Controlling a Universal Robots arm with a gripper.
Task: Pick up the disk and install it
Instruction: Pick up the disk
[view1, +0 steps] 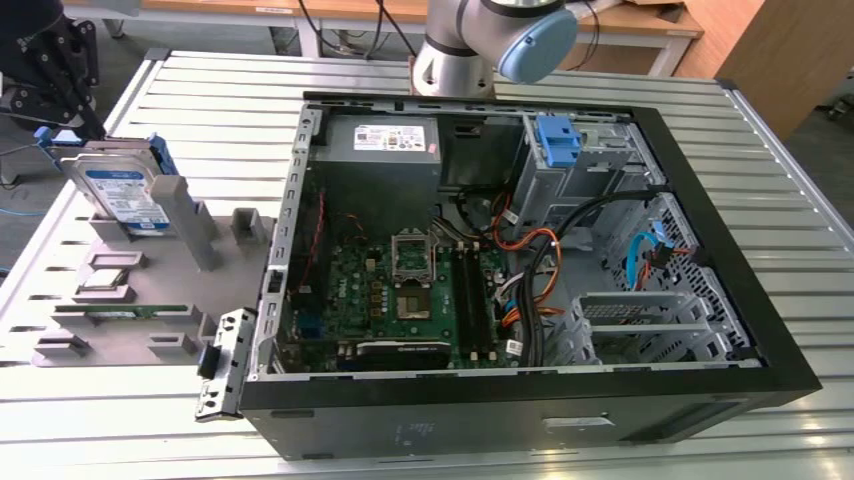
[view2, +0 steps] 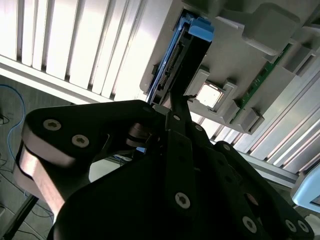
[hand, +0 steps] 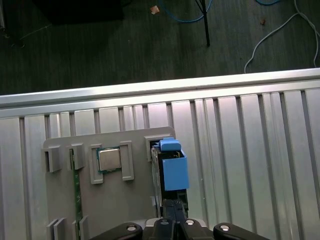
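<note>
Standing in the grey holder (view1: 198, 238) is the disk (view1: 112, 165) (white-and-blue label (view1: 128, 198)).

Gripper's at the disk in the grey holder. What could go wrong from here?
The disk stands on edge in a slot of the grey holder, with the gripper at its end; a tilted pull might jam it or drag the holder. The chip sits in the next pocket, so a sideways swing could knock it.
</note>
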